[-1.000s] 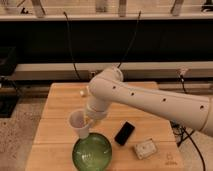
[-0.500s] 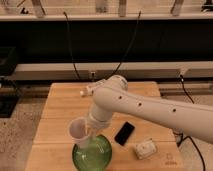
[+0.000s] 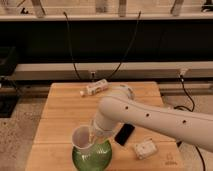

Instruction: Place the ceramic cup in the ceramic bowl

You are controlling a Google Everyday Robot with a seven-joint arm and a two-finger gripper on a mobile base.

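Camera view, lower centre of the frame: the hand [image 3: 91,136] grips the ceramic cup [image 3: 82,138], tilted, just over the far-left rim of the green ceramic bowl [image 3: 92,156] on the wooden table [image 3: 60,110]. Right of the bowl lie a black phone [image 3: 124,134] and a small pale packet [image 3: 145,148]. A white bottle [image 3: 95,89] lies on its side near the table's upper edge.

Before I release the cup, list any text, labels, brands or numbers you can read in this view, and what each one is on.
No text is legible.
White bottle lying at the table's far edge: label blurred.
Small white packet: markings blurred.
Table's front right corner: faint mark, unreadable.
Black phone-like slab: nothing visible.
Ceramic cup, at the gripper over the ceramic bowl: both plain.
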